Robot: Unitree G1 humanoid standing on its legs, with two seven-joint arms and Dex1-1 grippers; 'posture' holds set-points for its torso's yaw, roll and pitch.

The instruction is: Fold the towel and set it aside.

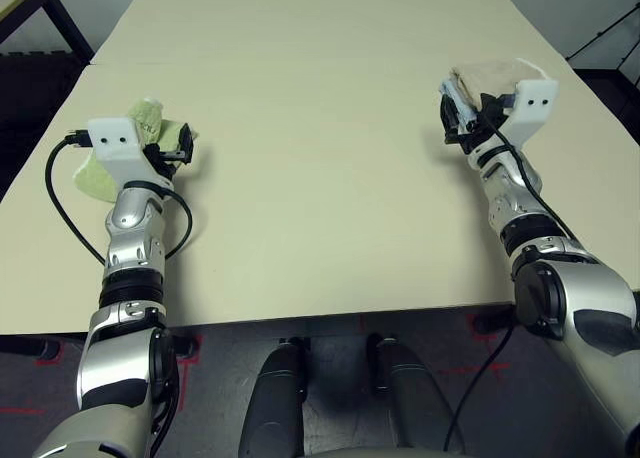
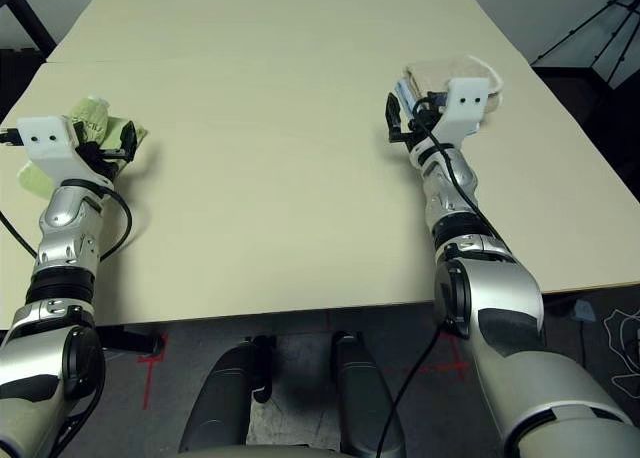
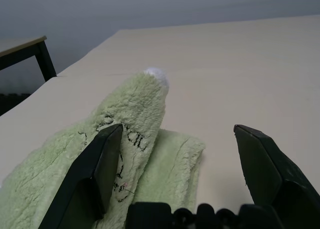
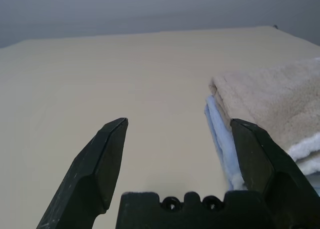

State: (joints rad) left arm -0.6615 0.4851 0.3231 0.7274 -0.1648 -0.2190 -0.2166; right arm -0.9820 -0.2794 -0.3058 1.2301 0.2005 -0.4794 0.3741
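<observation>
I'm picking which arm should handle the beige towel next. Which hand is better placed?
Right. The right hand, open, is beside the towel, folded on the light blue cloth; the left hand is across the table at the green cloth.

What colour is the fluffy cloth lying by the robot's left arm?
Pale green, with some dark printed lettering on it; the cloth shows best in the left wrist view.

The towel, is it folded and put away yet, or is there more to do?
Looks nearly done: the towel lies folded on a blue cloth at the table's right side. The right hand is open beside it, holding nothing. The left hand is open over a green cloth.
</observation>
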